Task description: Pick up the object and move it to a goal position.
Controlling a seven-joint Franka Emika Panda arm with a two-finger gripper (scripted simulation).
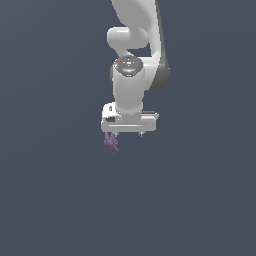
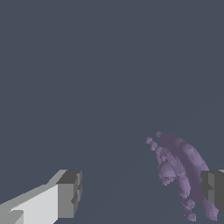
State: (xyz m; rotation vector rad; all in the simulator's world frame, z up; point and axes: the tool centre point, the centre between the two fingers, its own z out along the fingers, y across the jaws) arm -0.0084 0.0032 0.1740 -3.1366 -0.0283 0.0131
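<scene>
The object [image 1: 111, 143] is a tiny purple, spiky, irregular item, just below the white gripper [image 1: 126, 134] on the exterior view's left side. In the wrist view the object [image 2: 179, 168] lies between the two fingers, close against the inner face of one dark finger pad [image 2: 213, 190] and far from the other finger [image 2: 69, 194]. The gripper [image 2: 142, 192] is open wide, with a broad gap between the object and the far finger. Whether the near pad touches the object cannot be told.
A plain dark grey-blue surface fills both views. The white arm [image 1: 132, 55] comes down from the top of the exterior view. No other objects or markers show.
</scene>
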